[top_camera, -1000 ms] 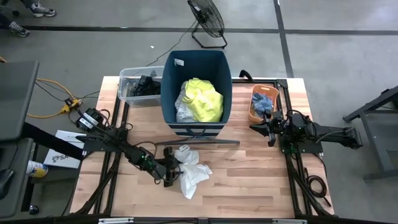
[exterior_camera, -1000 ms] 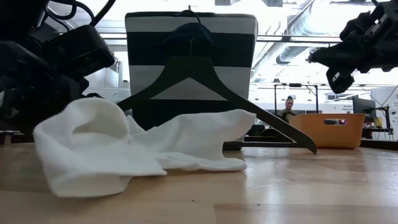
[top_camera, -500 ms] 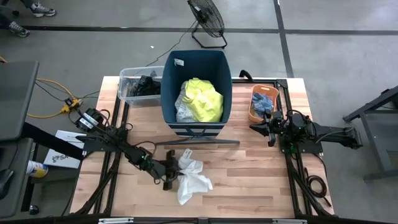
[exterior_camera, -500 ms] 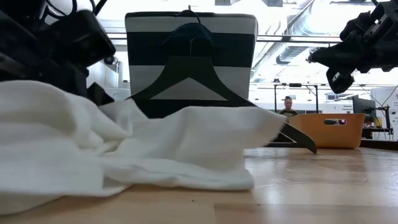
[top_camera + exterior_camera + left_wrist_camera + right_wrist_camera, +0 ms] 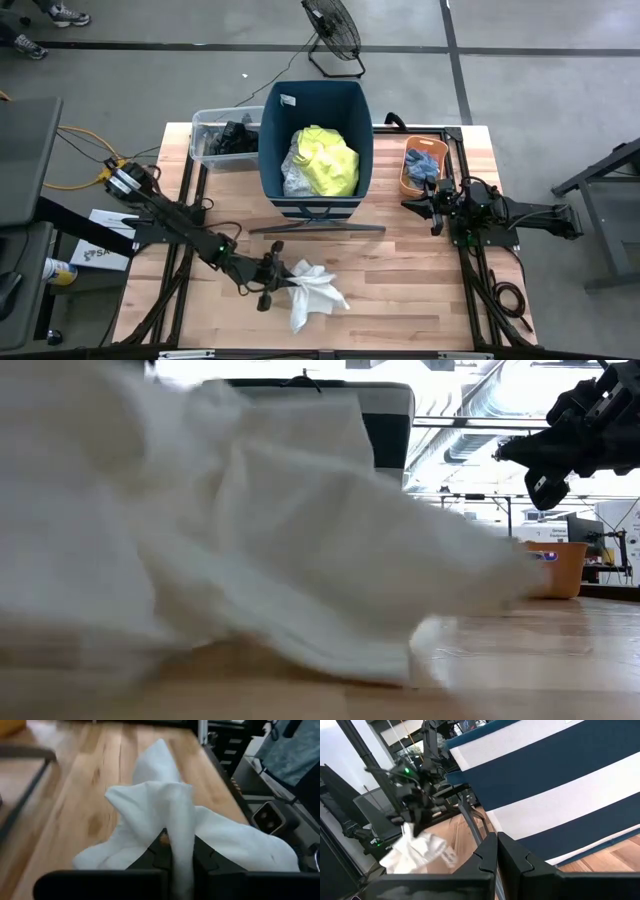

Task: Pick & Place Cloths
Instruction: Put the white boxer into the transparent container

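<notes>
A small white cloth point(image 5: 316, 294) is at the table's near middle, with my left gripper point(image 5: 278, 286) shut on it; it fills most of the low view point(image 5: 250, 530). The tall dark-blue bin point(image 5: 315, 110) at the far middle holds a neon-yellow shirt point(image 5: 328, 160) and a grey-white piece. My right gripper point(image 5: 420, 206) waits shut at the right, above the table, next to the orange tub point(image 5: 408, 180). My left gripper pinches a bunched fold of the white cloth point(image 5: 178, 851) between its two fingers point(image 5: 156, 855), coming from the table's left and slanting down. The rest of the cloth spreads beyond the fingertips and droops below them point(image 5: 415, 847); whether its lower end is on the table, I cannot tell.
A clear tub point(image 5: 222, 136) with dark clothes stands left of the bin. The orange tub holds a blue-grey piece point(image 5: 424, 165). A black hanger point(image 5: 315, 226) stands propped against the bin's near side. Bare wood lies right of the white cloth.
My left gripper has shut on the white cloth and gone a little toward the table's near edge. The cloth, which lay in a loose heap, is raised at the held fold and drawn nearer the near edge.
</notes>
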Tool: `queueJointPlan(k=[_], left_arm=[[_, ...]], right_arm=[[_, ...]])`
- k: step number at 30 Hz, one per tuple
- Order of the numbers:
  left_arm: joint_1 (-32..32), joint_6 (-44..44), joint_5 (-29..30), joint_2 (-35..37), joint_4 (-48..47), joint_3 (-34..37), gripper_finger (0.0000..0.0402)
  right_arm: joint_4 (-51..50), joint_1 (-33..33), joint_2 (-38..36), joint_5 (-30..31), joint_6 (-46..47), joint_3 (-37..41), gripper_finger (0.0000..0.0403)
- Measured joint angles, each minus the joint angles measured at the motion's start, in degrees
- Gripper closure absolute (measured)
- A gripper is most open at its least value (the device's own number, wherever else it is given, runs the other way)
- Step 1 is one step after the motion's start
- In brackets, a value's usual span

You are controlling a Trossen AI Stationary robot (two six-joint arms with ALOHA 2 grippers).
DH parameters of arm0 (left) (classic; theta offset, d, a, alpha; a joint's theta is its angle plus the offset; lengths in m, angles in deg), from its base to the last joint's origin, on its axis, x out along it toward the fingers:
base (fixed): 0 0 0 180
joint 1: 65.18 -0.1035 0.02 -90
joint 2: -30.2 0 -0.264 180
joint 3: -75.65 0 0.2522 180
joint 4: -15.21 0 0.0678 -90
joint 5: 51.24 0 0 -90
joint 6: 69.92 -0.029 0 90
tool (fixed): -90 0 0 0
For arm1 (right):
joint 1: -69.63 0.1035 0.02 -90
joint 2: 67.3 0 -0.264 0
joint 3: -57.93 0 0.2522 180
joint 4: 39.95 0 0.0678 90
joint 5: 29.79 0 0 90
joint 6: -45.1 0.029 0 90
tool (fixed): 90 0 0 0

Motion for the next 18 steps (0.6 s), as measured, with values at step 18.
queueJointPlan(k=[18], left_arm=[[-0.8,-11.6,0.5,17.6,-20.7,-15.0,0.0384]], right_arm=[[0.0,0.0,0.0,0.0,0.0,0.0,0.0398]])
